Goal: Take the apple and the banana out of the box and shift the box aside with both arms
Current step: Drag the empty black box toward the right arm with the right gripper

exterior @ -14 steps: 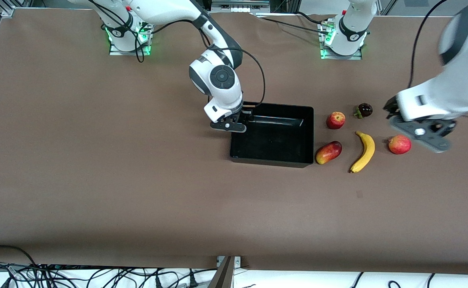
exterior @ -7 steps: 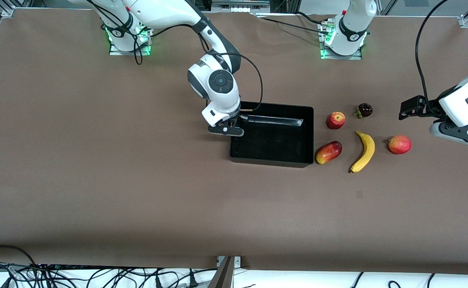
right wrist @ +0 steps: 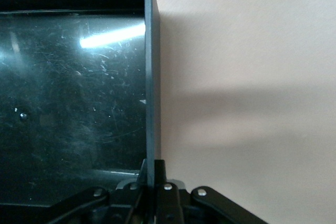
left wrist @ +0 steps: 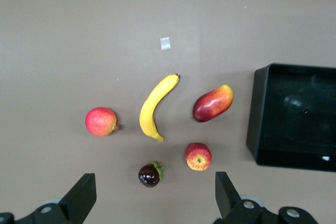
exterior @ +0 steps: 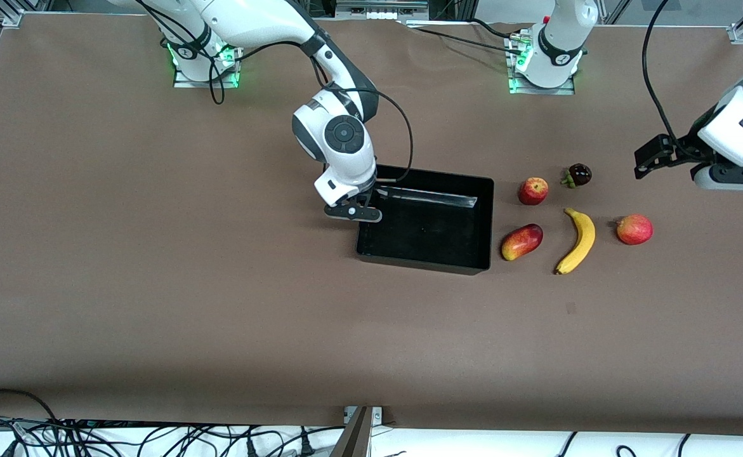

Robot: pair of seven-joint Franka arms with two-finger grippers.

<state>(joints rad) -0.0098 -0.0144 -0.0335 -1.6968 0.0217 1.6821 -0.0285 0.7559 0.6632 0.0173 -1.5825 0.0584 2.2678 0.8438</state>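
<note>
The black box (exterior: pixel 423 261) lies mid-table. My right gripper (exterior: pixel 363 214) is shut on its wall at the right arm's end, and the right wrist view shows the thin wall (right wrist: pixel 149 77) pinched at my right gripper (right wrist: pixel 153 170). Beside the box, toward the left arm's end, lie the mango (exterior: pixel 521 242), apple (exterior: pixel 533 190), banana (exterior: pixel 578 240), mangosteen (exterior: pixel 578 174) and round red fruit (exterior: pixel 634 229). My left gripper (exterior: pixel 729 178) hangs open in the air over the table beside these fruits. In its wrist view my left gripper (left wrist: pixel 152 203) is empty above the mangosteen (left wrist: pixel 150 175).
The left wrist view also shows the banana (left wrist: pixel 155 106), mango (left wrist: pixel 212 103), apple (left wrist: pixel 198 156), round red fruit (left wrist: pixel 101 121) and box wall (left wrist: pixel 262 114). A small pale mark (exterior: pixel 571 308) sits on the brown table nearer the front camera. Both arm bases stand along the table edge farthest from the front camera.
My right gripper has shut on the box wall, and the box has shifted a little toward the right arm's end. The left arm has swung away from the round red fruit toward the bases.
</note>
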